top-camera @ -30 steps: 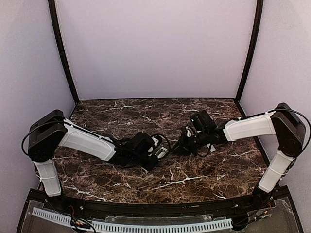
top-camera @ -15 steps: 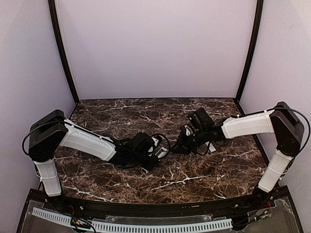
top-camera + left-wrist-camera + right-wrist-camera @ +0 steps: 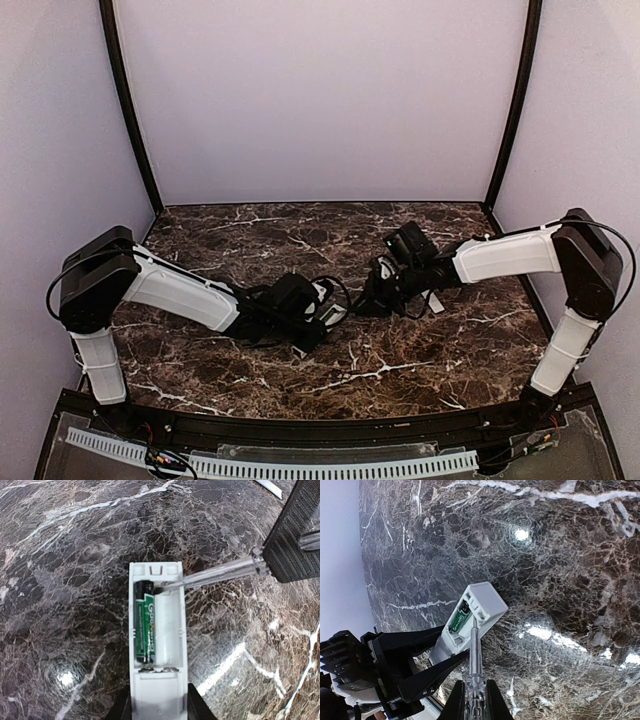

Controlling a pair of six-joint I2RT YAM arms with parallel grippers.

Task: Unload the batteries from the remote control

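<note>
My left gripper [image 3: 159, 705] is shut on the white remote control [image 3: 157, 680], holding it by its sides just above the marble table. The back compartment is open. A green battery [image 3: 144, 625] lies in its left slot and the right slot is empty. My right gripper [image 3: 475, 700] is shut on a clear-handled screwdriver [image 3: 474, 655]. The screwdriver's metal shaft [image 3: 215, 575] reaches in from the right, with its tip at the far end of the battery. In the top view the left gripper [image 3: 325, 312] and right gripper [image 3: 375, 295] meet at the table's middle.
A thin pale-grey cover strip [image 3: 436, 302] lies on the dark marble table [image 3: 250, 240] beside the right arm; it also shows in the left wrist view [image 3: 270, 487]. Lilac walls close off the back and both sides.
The right arm has shifted slightly left, bringing the screwdriver closer in to the remote. The left arm has not moved.
</note>
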